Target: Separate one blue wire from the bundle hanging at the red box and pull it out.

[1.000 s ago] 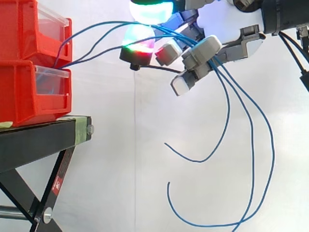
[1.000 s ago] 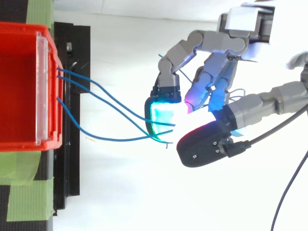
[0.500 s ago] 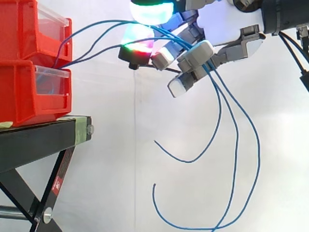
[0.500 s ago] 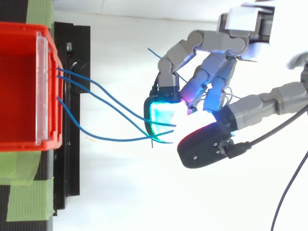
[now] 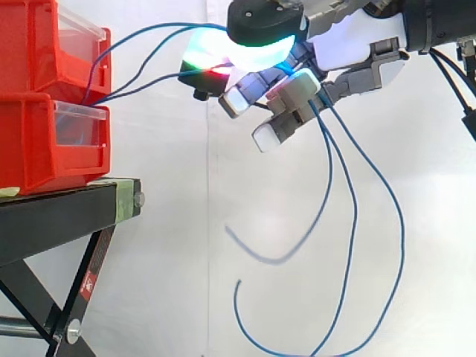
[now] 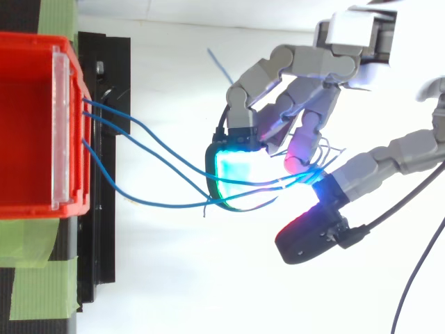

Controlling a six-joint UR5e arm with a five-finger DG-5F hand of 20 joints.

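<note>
Three blue wires (image 6: 153, 149) run from the front of the lower red bin to my hand (image 6: 306, 76). In the top view they cross the green glowing fingertip (image 6: 240, 174) and pass in among the curled fingers, with the red-lit thumb (image 6: 309, 236) standing apart below. The side view has the hand (image 5: 349, 44) at the upper right, level with the top bin (image 5: 44, 44). There the wires (image 5: 141, 41) arch across from the bin and thread between the fingers. Their tails (image 5: 398, 238) hang in long loops below the hand.
Two red bins are stacked on a black stand (image 5: 59, 216) at the left, with its crossed legs (image 5: 82, 290) below. Green tape (image 6: 35, 278) marks the stand's near side. A white curtain lies behind, and the loose wire ends (image 5: 238, 286) dangle low in the open space.
The thumb has swung away from the green fingertip. The other fingers are still curled. The green-tipped finger sits lower in the side view, and the hanging tails have swung left.
</note>
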